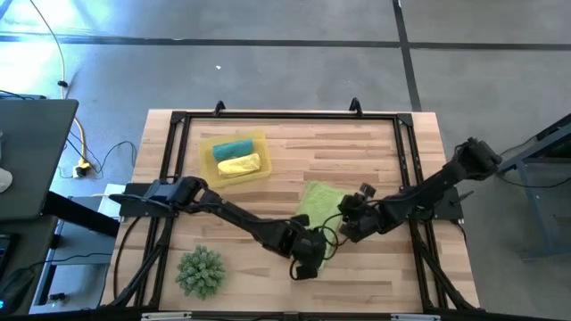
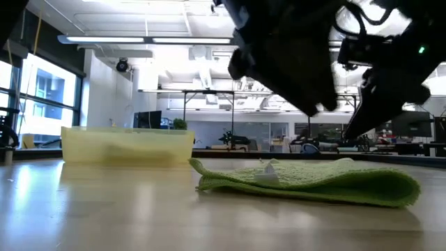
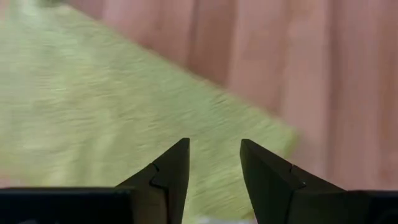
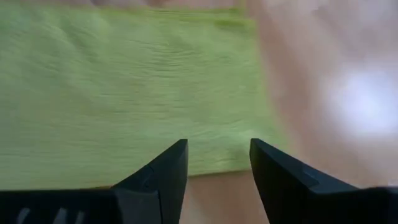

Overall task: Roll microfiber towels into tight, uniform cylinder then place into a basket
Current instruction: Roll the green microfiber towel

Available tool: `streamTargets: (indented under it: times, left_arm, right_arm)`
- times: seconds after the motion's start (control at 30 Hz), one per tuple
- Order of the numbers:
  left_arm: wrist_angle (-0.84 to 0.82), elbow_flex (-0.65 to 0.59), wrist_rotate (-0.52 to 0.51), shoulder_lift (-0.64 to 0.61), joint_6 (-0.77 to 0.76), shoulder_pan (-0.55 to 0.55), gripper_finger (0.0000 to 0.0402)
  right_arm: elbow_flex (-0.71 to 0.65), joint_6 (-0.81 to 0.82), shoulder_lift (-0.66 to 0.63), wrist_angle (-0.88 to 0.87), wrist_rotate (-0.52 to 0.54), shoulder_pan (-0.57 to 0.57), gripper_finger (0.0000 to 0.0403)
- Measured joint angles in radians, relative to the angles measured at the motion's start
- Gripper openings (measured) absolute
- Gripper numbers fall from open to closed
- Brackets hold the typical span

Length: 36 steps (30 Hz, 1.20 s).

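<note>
Your left gripper [image 3: 214, 163] and right gripper [image 4: 217, 163] hover over lime green towel [image 1: 315, 207] mid-bench, jaws spread, empty.

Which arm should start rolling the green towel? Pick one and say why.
Left, probably. The left claw hangs open over the near corner of the green towel, where a roll toward the basket could begin. The right claw, also open, sits at the towel's side edge, better suited to steadying it.
</note>
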Motion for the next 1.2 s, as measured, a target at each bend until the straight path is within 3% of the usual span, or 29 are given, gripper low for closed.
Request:
streamTargets:
  times: [0.1, 0.27, 0.47, 0.57, 0.77, 0.93, 1.0, 1.2]
  left_arm:
    - [-0.116, 0.032, -0.019, 0.0, 0.05, 0.016, 0.0131]
    - [-0.273, 0.035, 0.039, 0.001, 0.106, 0.042, 0.0131]
    - [-0.301, 0.035, 0.15, 0.039, 0.168, 0.048, 0.0131]
    - [-0.286, 0.036, 0.157, 0.06, 0.166, 0.039, 0.0131]
    - [-0.25, 0.035, 0.152, 0.092, 0.046, 0.007, 0.0131]
    - [-0.113, 0.037, 0.116, 0.116, -0.078, -0.019, 0.0131]
    - [-0.068, 0.038, 0.112, 0.124, -0.086, -0.027, 0.0131]
    - [-0.138, 0.107, 0.111, 0.095, -0.029, -0.046, 0.0131]
  right_arm:
    - [-0.011, 0.156, -0.006, 0.102, -0.057, 0.031, 0.0165]
    - [-0.031, 0.294, 0.044, 0.224, -0.039, 0.077, 0.0165]
    - [-0.031, 0.391, 0.148, 0.224, -0.022, 0.087, 0.0165]
    - [-0.031, 0.388, 0.202, 0.208, -0.025, 0.076, 0.0165]
    - [-0.027, 0.242, 0.247, 0.197, 0.054, 0.032, 0.0165]
    - [-0.029, -0.023, 0.236, 0.204, 0.088, -0.005, 0.0165]
    - [-0.023, -0.078, 0.216, 0.184, 0.059, -0.015, 0.0165]
    - [0.026, -0.107, 0.079, 0.031, 0.037, 0.023, 0.0165]
